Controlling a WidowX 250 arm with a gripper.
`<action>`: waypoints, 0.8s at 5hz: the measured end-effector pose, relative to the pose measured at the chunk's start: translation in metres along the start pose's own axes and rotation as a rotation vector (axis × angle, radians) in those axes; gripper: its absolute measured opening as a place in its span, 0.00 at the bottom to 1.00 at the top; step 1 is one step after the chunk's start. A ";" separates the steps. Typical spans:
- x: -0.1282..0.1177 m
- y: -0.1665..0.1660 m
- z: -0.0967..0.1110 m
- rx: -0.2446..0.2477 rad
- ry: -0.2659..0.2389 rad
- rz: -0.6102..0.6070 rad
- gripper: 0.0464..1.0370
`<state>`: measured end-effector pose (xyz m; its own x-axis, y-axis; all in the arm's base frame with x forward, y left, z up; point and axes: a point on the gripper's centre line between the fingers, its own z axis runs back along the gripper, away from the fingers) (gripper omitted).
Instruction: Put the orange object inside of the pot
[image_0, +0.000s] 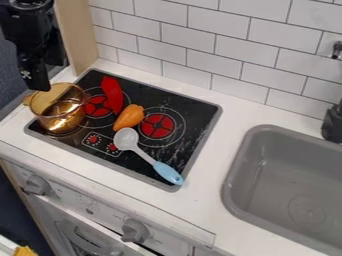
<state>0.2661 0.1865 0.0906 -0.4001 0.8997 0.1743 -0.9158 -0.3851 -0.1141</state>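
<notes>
Orange object (129, 117) on stove (167, 97), pot (59, 111) at nine o'clock.
Gripper (38, 88) at ten o'clock; open or closed, I cannot tell.

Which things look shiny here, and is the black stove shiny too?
In the camera view, bright glints show on the amber pot, strongest low on its side; the black stovetop has pale streaks, maybe glare or smudges, I can't tell which.

Black arm (37, 47) — glossy, blocky parts, rounded up top — with 1 small white marking (25, 74) low down.
</notes>
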 end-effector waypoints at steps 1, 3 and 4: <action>-0.003 0.004 -0.010 0.036 0.009 0.000 0.96; -0.037 0.009 -0.012 0.050 0.057 0.008 0.96; -0.059 0.008 -0.015 0.024 0.089 0.104 0.96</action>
<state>0.2831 0.1331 0.0646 -0.4895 0.8688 0.0749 -0.8703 -0.4815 -0.1035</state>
